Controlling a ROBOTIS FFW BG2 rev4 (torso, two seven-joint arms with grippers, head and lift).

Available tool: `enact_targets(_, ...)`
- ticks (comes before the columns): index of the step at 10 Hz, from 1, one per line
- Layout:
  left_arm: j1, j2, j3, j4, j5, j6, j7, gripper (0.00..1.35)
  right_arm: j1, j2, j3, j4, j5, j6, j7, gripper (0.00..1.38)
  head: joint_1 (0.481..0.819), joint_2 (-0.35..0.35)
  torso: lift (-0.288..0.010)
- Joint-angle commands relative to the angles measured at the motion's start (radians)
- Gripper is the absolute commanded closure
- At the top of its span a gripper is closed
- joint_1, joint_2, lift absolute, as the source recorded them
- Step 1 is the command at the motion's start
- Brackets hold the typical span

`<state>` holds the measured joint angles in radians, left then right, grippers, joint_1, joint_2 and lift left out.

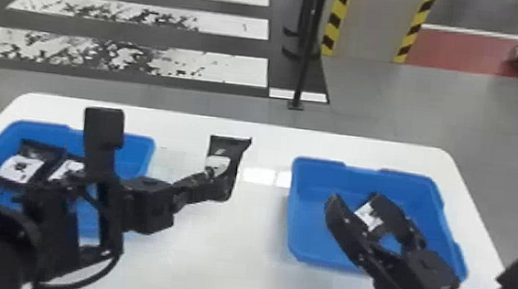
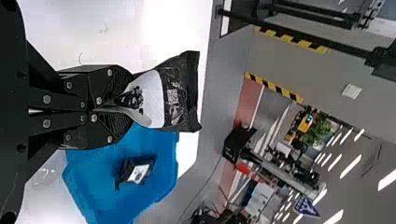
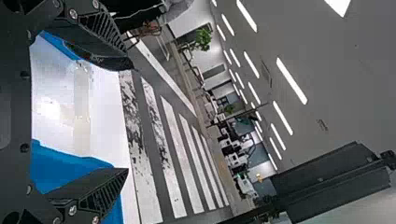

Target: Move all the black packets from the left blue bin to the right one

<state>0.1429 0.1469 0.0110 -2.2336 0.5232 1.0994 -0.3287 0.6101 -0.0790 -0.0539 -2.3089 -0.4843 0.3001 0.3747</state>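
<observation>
White table (image 1: pixel 256 247), striped floor (image 1: pixel 215 68) behind. Right bin (image 1: pixel 319 175): one black packet (image 1: pixel 368 215) visible inside. Left bin (image 1: pixel 138 147), well left of right bin: two black packets (image 1: pixel 20 169) visible, rest partly hidden by arm. Left gripper (image 1: pixel 222 180) closed on held packet (image 1: pixel 230 145), above table, left of right bin; packet sticks out past fingertips. Right gripper (image 1: pixel 355 200) spread wide, over right bin.

Hazard tape (image 1: pixel 338 7) and a painted crosswalk (image 1: pixel 233 69) suggest an indoor workshop or lab.
</observation>
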Motion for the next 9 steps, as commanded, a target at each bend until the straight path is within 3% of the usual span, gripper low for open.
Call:
enact_targets(1,-0.001,-0.007,-0.075,-0.011,0.001,0.000,-0.009,1.20,-0.046,-0.012,0.014,0.023,-0.002,0.014,0.003,0.15,0.695,-0.083,-0.150)
enact_targets(4,-0.018,-0.010,-0.181,-0.018,0.039,0.005,-0.032,1.20,-0.129,-0.036,0.058,0.084,-0.038,0.029,0.004,0.15,0.695,-0.152,-0.150)
enact_targets(6,-0.030,-0.010,-0.202,-0.021,0.049,0.005,-0.043,1.20,-0.161,-0.042,0.068,0.113,-0.038,0.048,0.004,0.15,0.695,-0.184,-0.150)
enact_targets(7,-0.030,-0.010,-0.210,-0.021,0.053,0.003,-0.044,1.20,-0.171,-0.042,0.070,0.118,-0.038,0.063,0.004,0.22,0.695,-0.187,-0.150)
enact_targets(8,-0.033,-0.009,-0.214,-0.021,0.055,0.003,-0.044,1.20,-0.178,-0.042,0.072,0.126,-0.038,0.066,0.004,0.53,0.695,-0.193,-0.150)
enact_targets(9,-0.035,-0.009,-0.216,-0.021,0.055,0.003,-0.044,1.20,-0.183,-0.042,0.072,0.128,-0.040,0.068,0.003,1.10,0.695,-0.196,-0.150)
